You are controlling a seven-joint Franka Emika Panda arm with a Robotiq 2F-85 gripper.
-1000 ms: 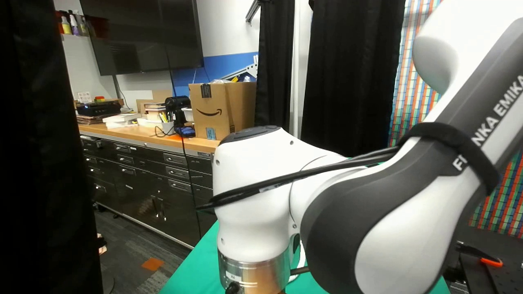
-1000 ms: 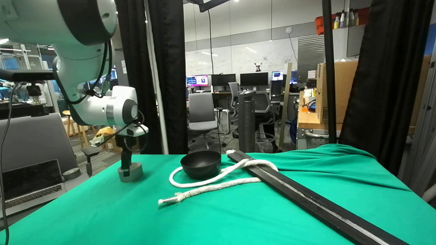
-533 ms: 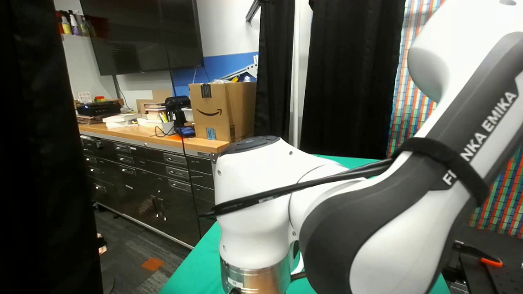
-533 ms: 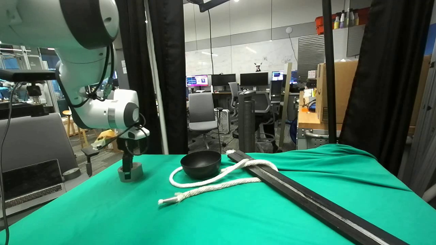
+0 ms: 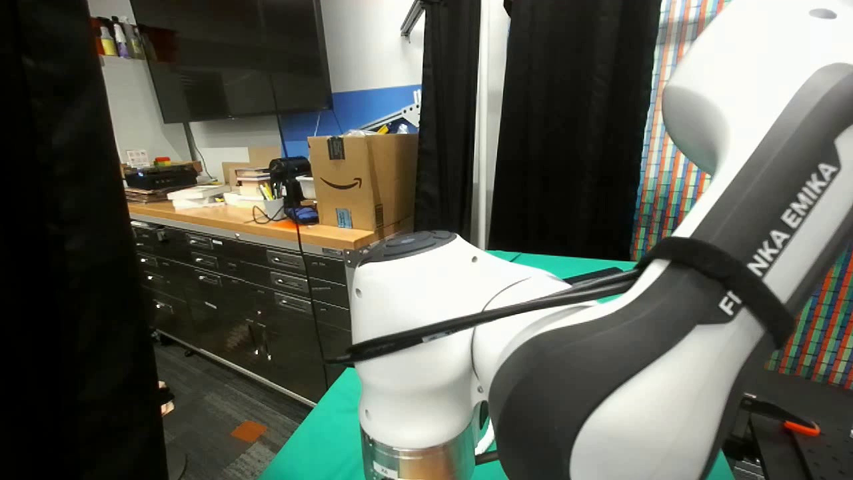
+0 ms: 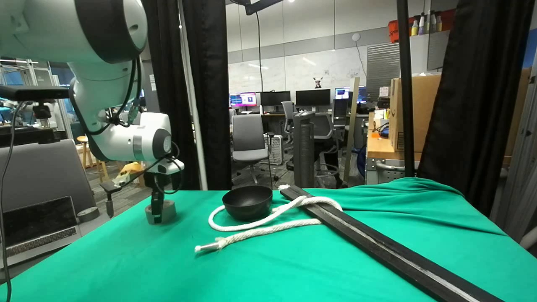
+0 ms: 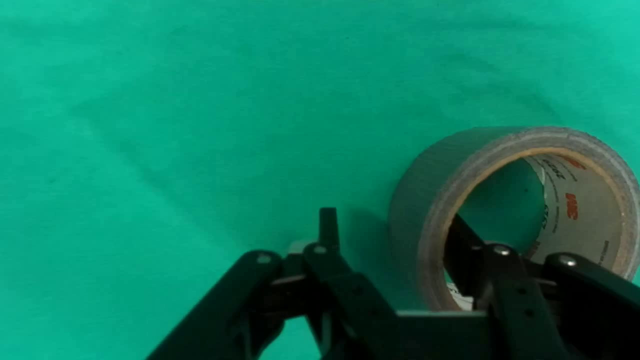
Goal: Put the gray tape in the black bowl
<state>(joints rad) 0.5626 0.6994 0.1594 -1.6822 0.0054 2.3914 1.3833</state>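
On the green cloth stands the gray tape [image 7: 415, 220], a thick ring lying flat, at the right of the wrist view. My gripper [image 7: 392, 217] straddles its near wall. One of the fingers [image 7: 457, 255] reaches into the open centre against the inner side. The opposite finger stands outside, with a strip of cloth showing between it and the roll. In an exterior view the dark fingers [image 6: 157, 209] come down on the tape [image 6: 169, 213] at the cloth's left. To their right sits the black bowl [image 6: 247, 209], upright. The arm hides gripper, tape and bowl in an exterior view.
A knotted white rope [image 6: 272, 228] loops around the bowl's front. A long black stick [image 6: 352, 230] runs from behind the bowl toward the front right, with rope over its far end. A laptop [image 6: 37, 222] lies at the far left.
The arm has come lower and the gripper has sunk a little beside the tape's wall. Tape, bowl, rope and stick have stayed in place.
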